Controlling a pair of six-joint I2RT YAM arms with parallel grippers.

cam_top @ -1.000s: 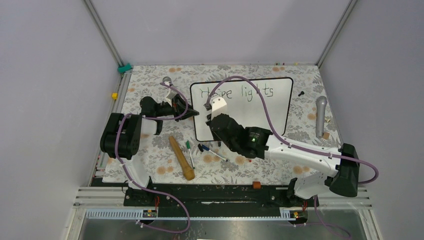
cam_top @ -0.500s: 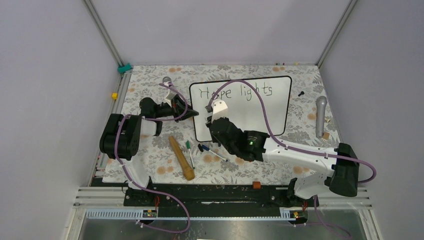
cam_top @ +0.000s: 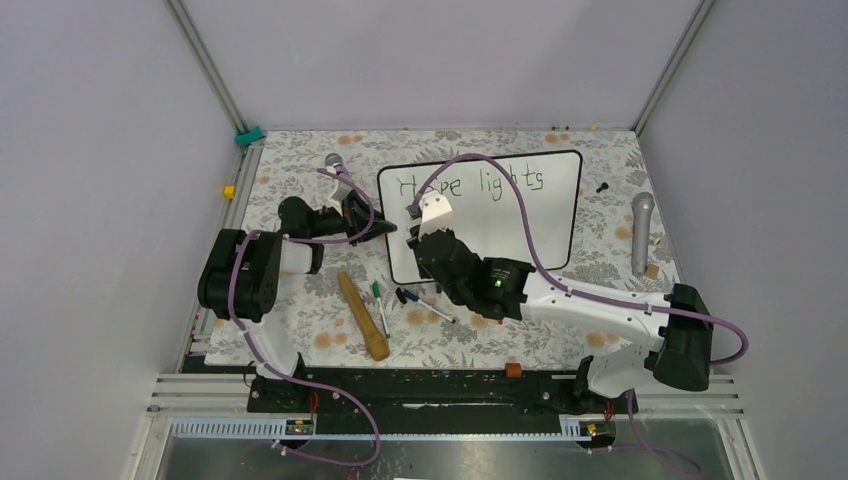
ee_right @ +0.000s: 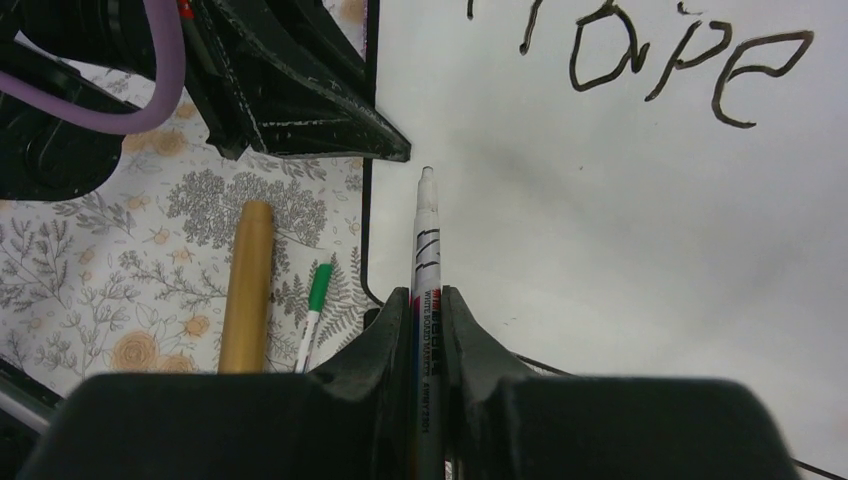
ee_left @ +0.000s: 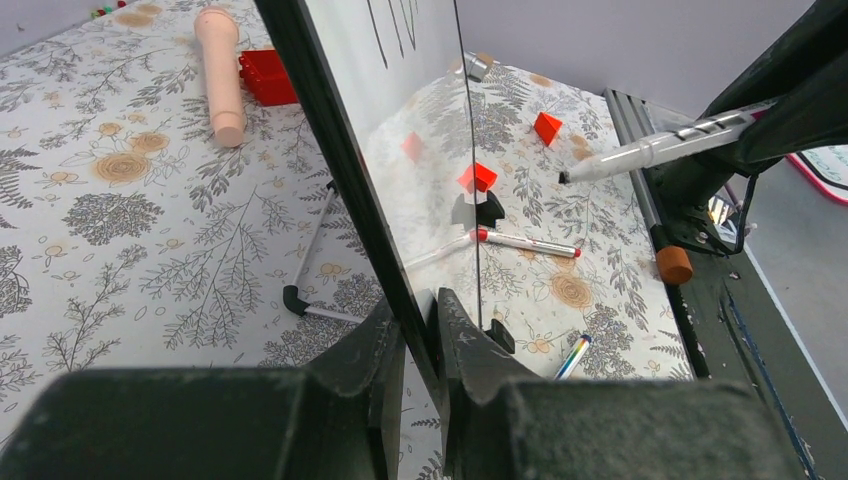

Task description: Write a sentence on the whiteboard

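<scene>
top view: the whiteboard (cam_top: 520, 225) sits at the far middle of the floral-covered table (cam_top: 300, 330). the sentence (cam_top: 470, 183) as written reads "hope lights", one line along the board's far edge, in dark marker.

left gripper (cam_top: 385, 228): clenched on the board's left edge. in the left wrist view we see both fingers (ee_left: 385, 345) pinching the thin black frame between them.

right gripper (cam_top: 415, 213): grasping a marker (ee_right: 426, 250), barrel squeezed between its two fingers, tip pointing away from the wrist. the tip is over the bare white area at the board's left side, below the first letters and just beside the left gripper. we cannot tell whether the tip touches the surface.

also on the table, near side of the board: a wooden stick (cam_top: 362, 315), a green-capped pen (cam_top: 377, 291) beside it, and further pens (cam_top: 425, 303). a grey microphone (cam_top: 641, 232) lies well apart to the right. a second microphone (cam_top: 335, 162) lies near the board's far left corner.
</scene>
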